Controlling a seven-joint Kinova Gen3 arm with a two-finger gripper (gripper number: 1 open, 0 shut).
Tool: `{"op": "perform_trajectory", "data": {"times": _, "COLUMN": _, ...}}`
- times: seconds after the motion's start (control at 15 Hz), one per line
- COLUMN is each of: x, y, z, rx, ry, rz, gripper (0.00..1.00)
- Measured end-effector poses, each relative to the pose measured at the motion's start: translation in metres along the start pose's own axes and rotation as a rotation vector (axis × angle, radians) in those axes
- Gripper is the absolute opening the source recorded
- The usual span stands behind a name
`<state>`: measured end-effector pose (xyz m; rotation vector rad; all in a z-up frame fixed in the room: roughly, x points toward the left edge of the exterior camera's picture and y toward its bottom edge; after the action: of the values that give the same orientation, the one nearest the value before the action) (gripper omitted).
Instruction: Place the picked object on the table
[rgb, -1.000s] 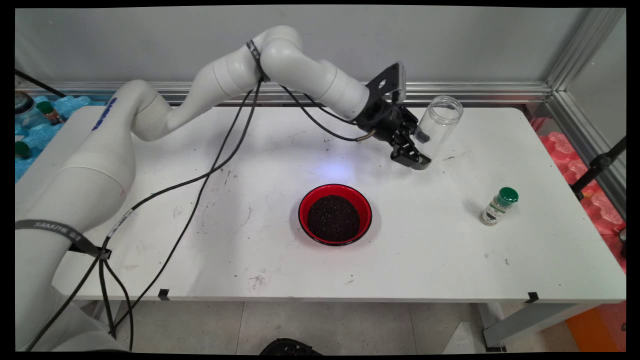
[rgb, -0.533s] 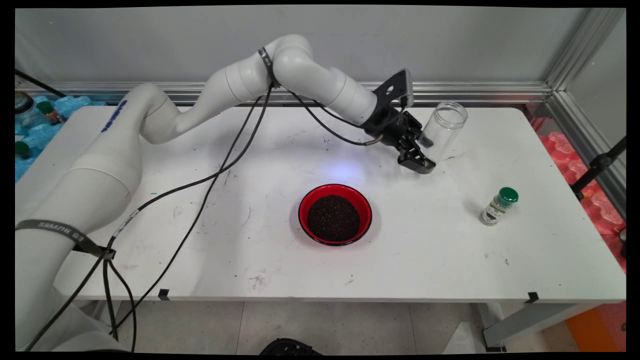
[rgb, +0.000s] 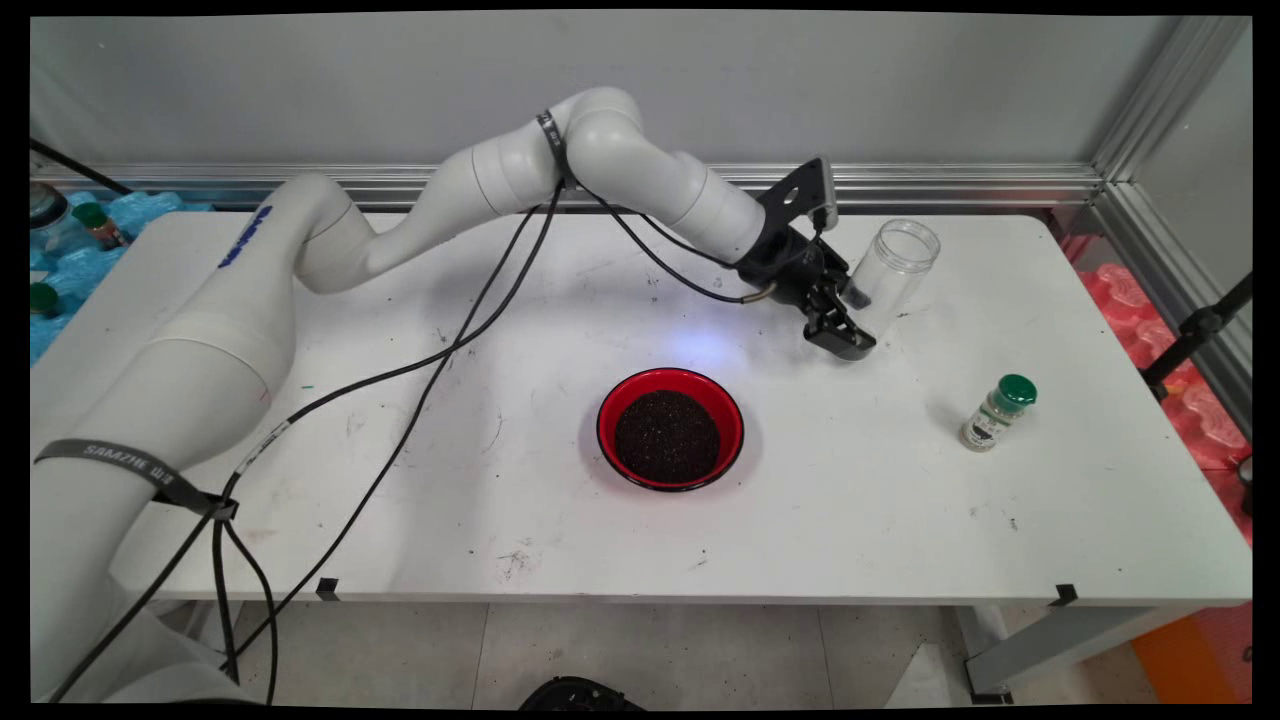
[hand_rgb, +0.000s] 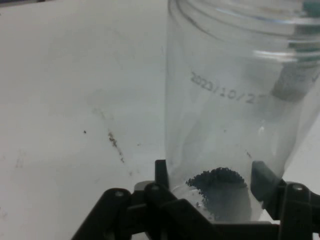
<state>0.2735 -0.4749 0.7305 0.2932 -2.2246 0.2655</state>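
Hand view: gripper (hand_rgb: 212, 192) closed on clear jar (hand_rgb: 240, 100), tilted, small dark granule heap (hand_rgb: 217, 182) at base. Red bowl (rgb: 670, 428) at 7 o'clock. Jar best kept mouth-up, grip firm.

Bright, even overhead light casts soft shadows on the table (rgb: 900, 520), while the hand view looks hazy

The gripper (rgb: 850, 320) with the clear jar (rgb: 893, 272) clamped between its fingers (hand_rgb: 161, 172) now sits lower and farther right than a second ago, closer to the table (rgb: 900, 520). The jar, leaning away from the gripper, has travelled with it; its mouth sits lower than before.
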Motion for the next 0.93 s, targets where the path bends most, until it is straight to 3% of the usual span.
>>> {"op": "perform_trajectory", "data": {"times": 0.87, "x": -0.007, "y": 0.0, "z": 0.016, "rx": -0.022, "ry": -0.003, "rz": -0.066, "gripper": 0.0}}
{"op": "perform_trajectory", "data": {"times": 0.93, "x": -0.007, "y": -0.001, "z": 0.016, "rx": -0.023, "ry": -0.001, "rz": -0.072, "gripper": 1.0}}
